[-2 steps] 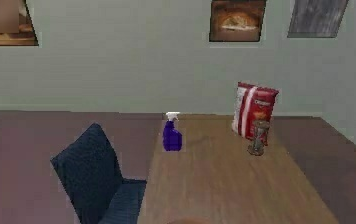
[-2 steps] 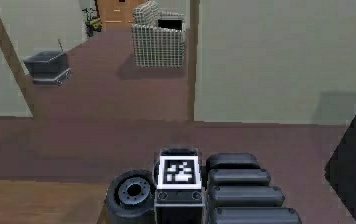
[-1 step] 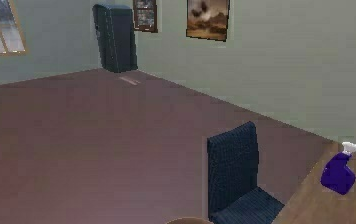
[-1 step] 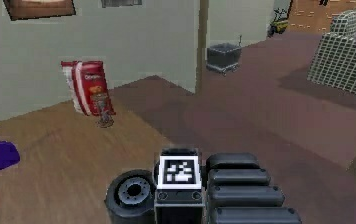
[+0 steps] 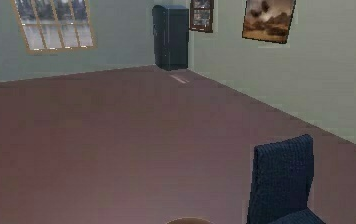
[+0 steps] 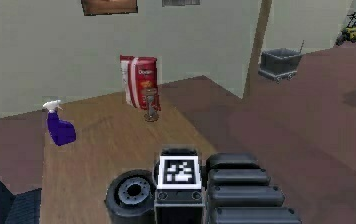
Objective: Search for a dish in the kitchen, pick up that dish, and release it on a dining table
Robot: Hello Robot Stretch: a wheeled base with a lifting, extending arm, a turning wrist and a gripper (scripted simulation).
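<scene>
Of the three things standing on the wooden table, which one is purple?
The spray bottle at the arm side view's left; the bag is red and white, the small jar before it brownish.

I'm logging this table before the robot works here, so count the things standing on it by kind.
Purple spray bottle: 1
Red and white bag: 1
Small container: 1
Total: 3

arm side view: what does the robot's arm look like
A black arm of stacked, rounded box-like segments. At its end sits a white square marker with black marks; left of that, a round black body with a dark hole, probably the hand's.
</scene>
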